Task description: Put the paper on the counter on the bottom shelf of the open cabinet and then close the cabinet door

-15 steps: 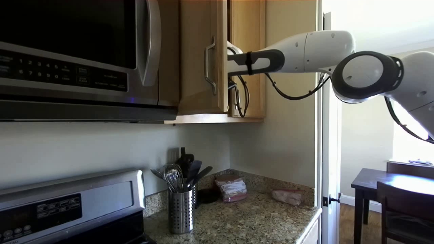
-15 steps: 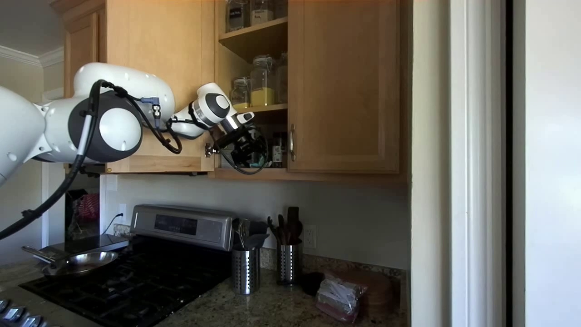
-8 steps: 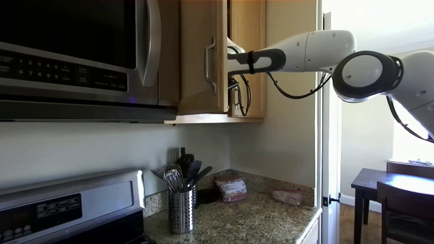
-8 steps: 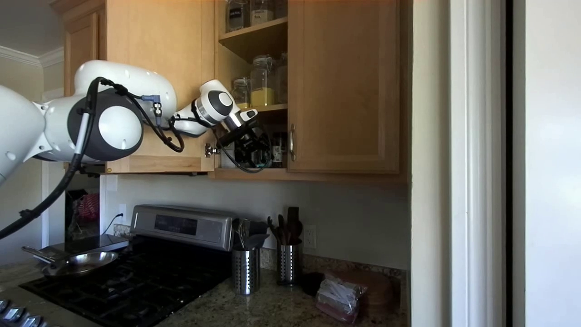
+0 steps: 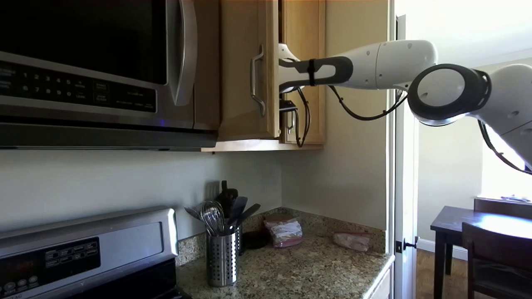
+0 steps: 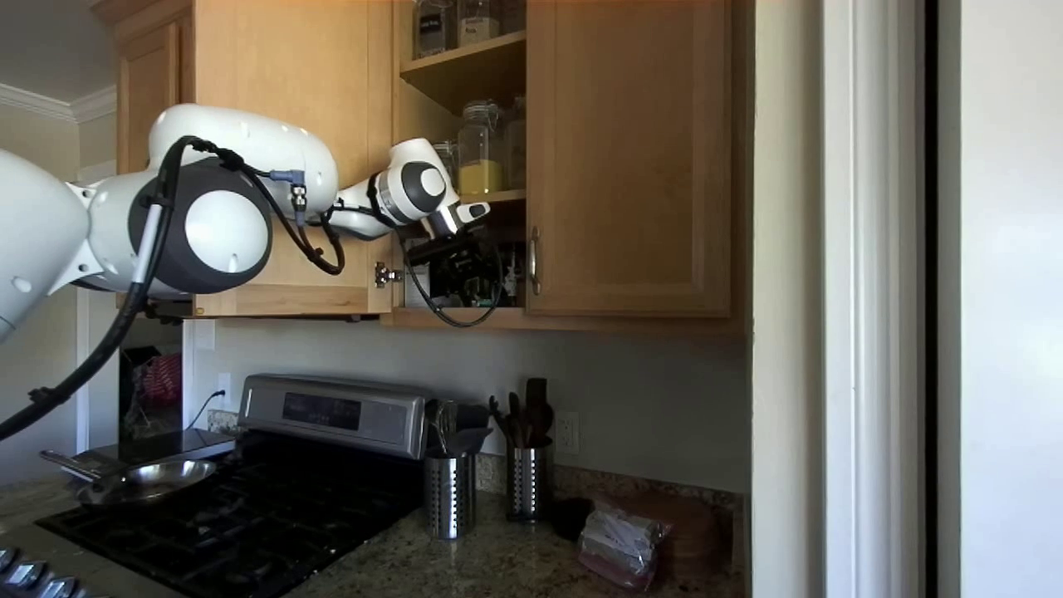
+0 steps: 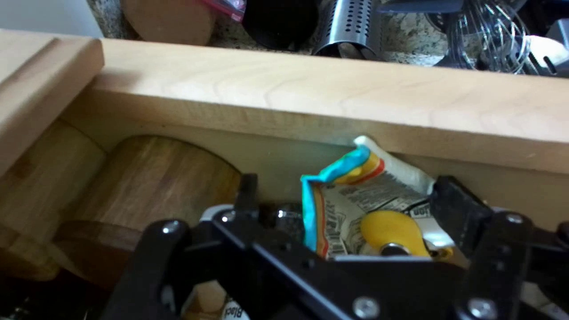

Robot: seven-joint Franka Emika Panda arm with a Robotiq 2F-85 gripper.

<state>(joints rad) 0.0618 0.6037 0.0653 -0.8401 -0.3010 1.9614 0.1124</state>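
Note:
My gripper [image 7: 346, 182] is inside the cabinet [image 6: 403, 108], open, its fingers wide apart. The paper [image 7: 369, 191], a crumpled printed packet with teal, yellow and red edging, lies on the bottom shelf [image 7: 271, 155], between and beyond the fingers in the wrist view. Its right edge meets the right fingertip in the picture; whether they touch I cannot tell. A yellow rounded thing [image 7: 391, 231] overlaps it. The cabinet door [image 6: 295, 75] stands open on the left, its front and handle [image 5: 257, 81] showing in an exterior view. Below is the granite counter [image 5: 303, 270].
A wooden round piece [image 7: 151, 173] lies on the shelf left of the fingers. The front rail [image 7: 266, 84] runs across the opening. A closed door [image 6: 631, 166] borders it on the right; jars [image 6: 479, 149] stand above. A utensil cup [image 5: 222, 259] and packet [image 5: 284, 230] sit on the counter.
In the exterior views, the arm's wrist has moved rightward and slightly up, and the hand now points more steeply down. The cabinet door has not moved. The gripper stays open.

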